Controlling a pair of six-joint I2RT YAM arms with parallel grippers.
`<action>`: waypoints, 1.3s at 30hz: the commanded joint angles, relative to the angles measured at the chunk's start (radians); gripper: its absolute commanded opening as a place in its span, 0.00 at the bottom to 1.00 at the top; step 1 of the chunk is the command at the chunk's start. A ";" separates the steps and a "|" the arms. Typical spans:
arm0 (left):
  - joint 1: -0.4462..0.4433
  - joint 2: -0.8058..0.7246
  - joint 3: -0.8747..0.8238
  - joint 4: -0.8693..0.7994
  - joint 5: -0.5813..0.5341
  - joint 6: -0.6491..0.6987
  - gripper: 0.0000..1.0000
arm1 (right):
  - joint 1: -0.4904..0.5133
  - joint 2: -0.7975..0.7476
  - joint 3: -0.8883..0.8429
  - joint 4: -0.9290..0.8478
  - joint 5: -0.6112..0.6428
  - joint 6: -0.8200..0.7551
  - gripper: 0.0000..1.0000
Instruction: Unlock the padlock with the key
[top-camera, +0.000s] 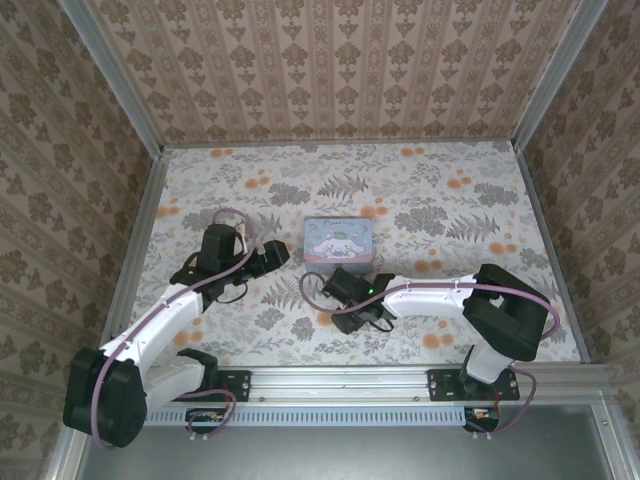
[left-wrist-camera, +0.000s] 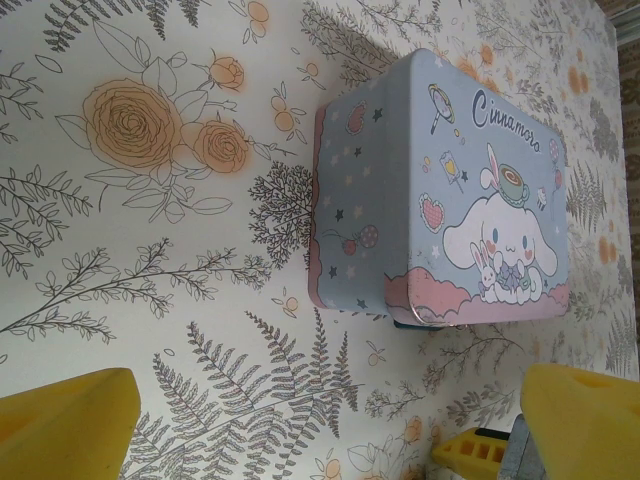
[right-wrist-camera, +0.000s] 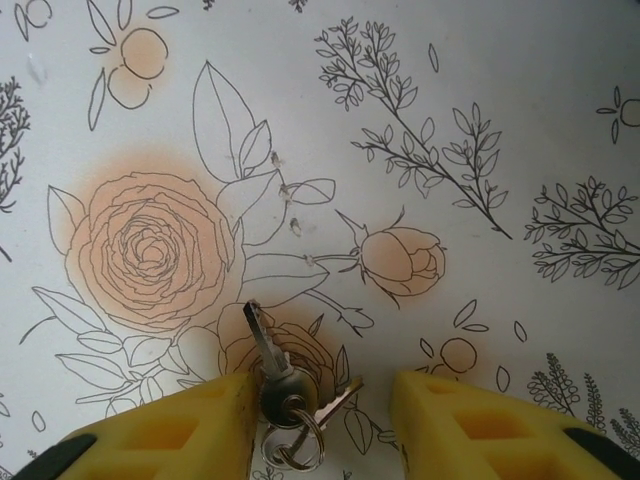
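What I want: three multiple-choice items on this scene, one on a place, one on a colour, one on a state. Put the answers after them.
1. Where is the key?
A. on a tin's lid
B. on the table, between the right pincer's fingers
C. inside an open drawer

2. What colour are the pincers' fingers?
A. yellow
B. red
C. green

3. How does the left pincer stand?
A. open, holding nothing
B. shut on the key
C. shut on a cloth

Answers:
1. B, the right wrist view shows it lying on the floral table between the two fingers.
2. A, both wrist views show yellow fingers.
3. A, its fingers stand wide apart.
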 joint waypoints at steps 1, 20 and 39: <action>0.009 0.000 -0.005 0.021 0.018 -0.015 1.00 | -0.016 0.008 -0.030 0.026 0.003 0.016 0.43; 0.007 0.002 -0.012 0.044 0.036 -0.024 1.00 | -0.019 0.029 -0.013 0.031 -0.027 0.044 0.00; -0.066 0.107 0.027 0.204 0.127 -0.137 1.00 | -0.204 -0.394 -0.256 0.538 -0.311 0.446 0.00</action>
